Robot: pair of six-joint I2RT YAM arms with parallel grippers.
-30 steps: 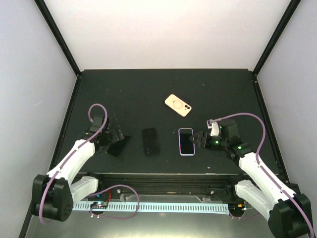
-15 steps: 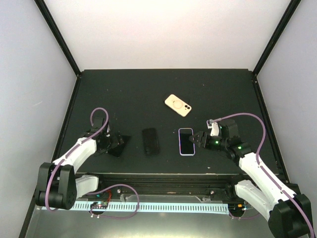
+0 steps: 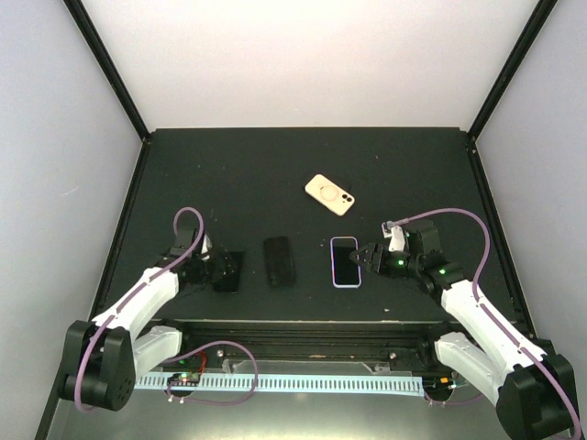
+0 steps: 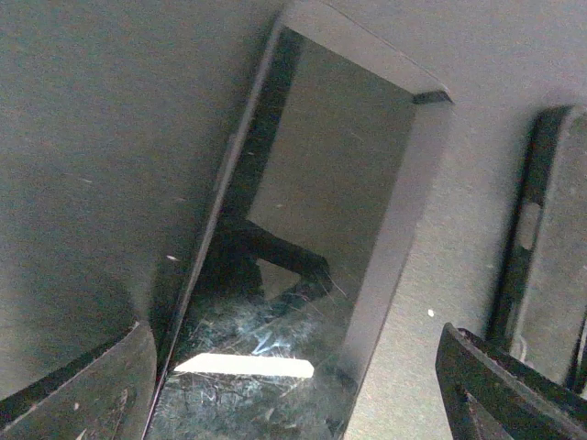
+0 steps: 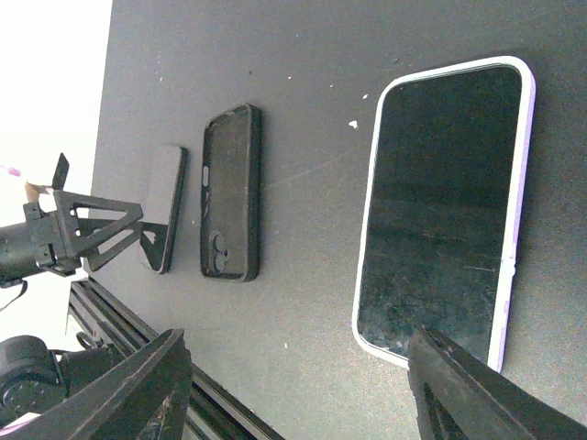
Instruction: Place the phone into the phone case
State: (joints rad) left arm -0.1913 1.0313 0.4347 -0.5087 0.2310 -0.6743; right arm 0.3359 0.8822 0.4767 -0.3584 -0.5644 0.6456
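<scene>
The phone (image 3: 229, 272), dark with a glossy scratched screen (image 4: 312, 229), sits at the front left of the table, between the fingers of my left gripper (image 3: 213, 271). That gripper (image 4: 298, 394) is open. Its left finger sits close against the phone's edge, and its right fingertip (image 4: 514, 394) stands clear of the phone. Whether the phone lies flat I cannot tell. The empty black phone case (image 3: 280, 261) lies inside-up just to the right (image 4: 550, 238), and it shows too in the right wrist view (image 5: 229, 192). My right gripper (image 3: 367, 257) is open and holds nothing.
A second phone in a pale lilac case (image 3: 345, 261) lies screen-up under my right gripper (image 5: 303, 385). A beige cased phone (image 3: 329, 194) lies face-down further back. The black rail of the table's front edge (image 3: 303, 323) runs close behind both grippers.
My left gripper has swung toward the black case, turning the phone from a slant to nearly parallel with it, and its jaws have narrowed a little. The right arm has not moved.
</scene>
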